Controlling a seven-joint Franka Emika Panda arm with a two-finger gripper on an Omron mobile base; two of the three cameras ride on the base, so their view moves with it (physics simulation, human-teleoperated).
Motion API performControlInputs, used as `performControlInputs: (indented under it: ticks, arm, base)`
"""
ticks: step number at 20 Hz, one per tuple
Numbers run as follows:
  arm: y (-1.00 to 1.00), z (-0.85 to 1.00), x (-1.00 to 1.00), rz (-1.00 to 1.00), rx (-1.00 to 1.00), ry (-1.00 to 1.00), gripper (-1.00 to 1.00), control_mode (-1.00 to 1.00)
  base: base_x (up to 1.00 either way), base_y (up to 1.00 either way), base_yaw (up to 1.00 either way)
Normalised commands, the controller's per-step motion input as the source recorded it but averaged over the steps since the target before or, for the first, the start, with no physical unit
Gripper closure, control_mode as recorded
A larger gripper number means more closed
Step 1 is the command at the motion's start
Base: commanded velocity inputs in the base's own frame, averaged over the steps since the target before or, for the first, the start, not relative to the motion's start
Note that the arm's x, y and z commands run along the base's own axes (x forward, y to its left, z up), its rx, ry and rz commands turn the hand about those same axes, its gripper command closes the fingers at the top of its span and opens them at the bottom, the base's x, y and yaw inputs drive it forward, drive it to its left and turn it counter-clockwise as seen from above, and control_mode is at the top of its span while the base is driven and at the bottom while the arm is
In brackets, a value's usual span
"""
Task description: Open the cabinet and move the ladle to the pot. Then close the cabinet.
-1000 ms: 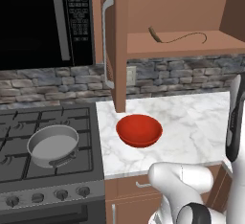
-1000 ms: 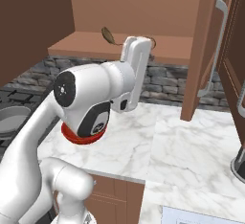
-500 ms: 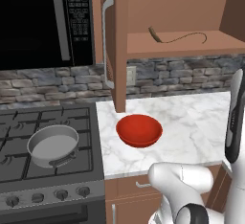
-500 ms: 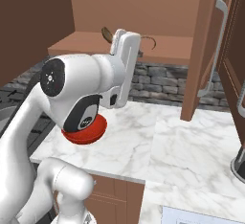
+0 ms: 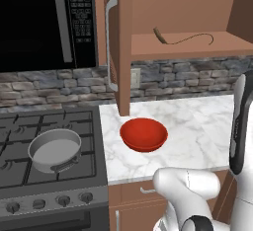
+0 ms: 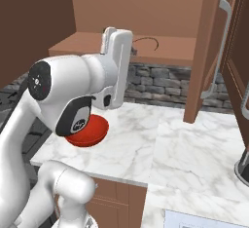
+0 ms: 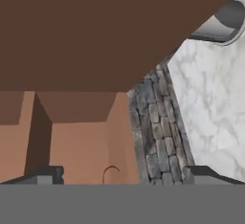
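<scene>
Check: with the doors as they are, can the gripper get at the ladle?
Probably yes. Both cabinet doors stand swung open, the ladle lies bare on the shelf with nothing in front, and the open gripper already faces into the cabinet.

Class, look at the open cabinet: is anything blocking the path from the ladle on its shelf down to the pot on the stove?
The open left door stands in the way. The ladle lies on the open cabinet shelf; the pot sits uncovered on the stove. The red bowl sits low between them on the counter.

ladle (image 5: 182, 40) on cabinet (image 5: 197, 8) shelf | bowl (image 5: 144, 134) below | pot (image 5: 55, 150) apparently on stove (image 5: 20, 126), left
</scene>
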Motion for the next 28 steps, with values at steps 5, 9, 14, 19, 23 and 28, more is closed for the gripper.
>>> performControlInputs:
  ticks: [5, 9, 14, 19, 23, 28]
  arm:
    - [0.00, 0.00, 0.00, 0.00, -0.20, 0.00, -1.00, -1.00]
    - [0.00, 0.00, 0.00, 0.00, -0.28, 0.04, -1.00, -1.00]
    - [0.00, 0.00, 0.00, 0.00, -0.38, 0.08, -1.00, -1.00]
    - [0.00, 0.00, 0.00, -0.01, -0.48, 0.09, -1.00, -1.00]
    - [0.03, 0.00, 0.00, -0.05, -0.53, 0.16, -1.00, -1.00]
    - [0.26, 0.00, 0.00, -0.12, -0.58, 0.14, -1.00, -1.00]
  base:
    - [0.00, 0.00, 0.00]
    - [0.00, 0.00, 0.00]
    - [0.00, 0.00, 0.00]
    - [0.00, 0.00, 0.00]
    - [0.00, 0.00, 0.00]
    - [0.00, 0.00, 0.00]
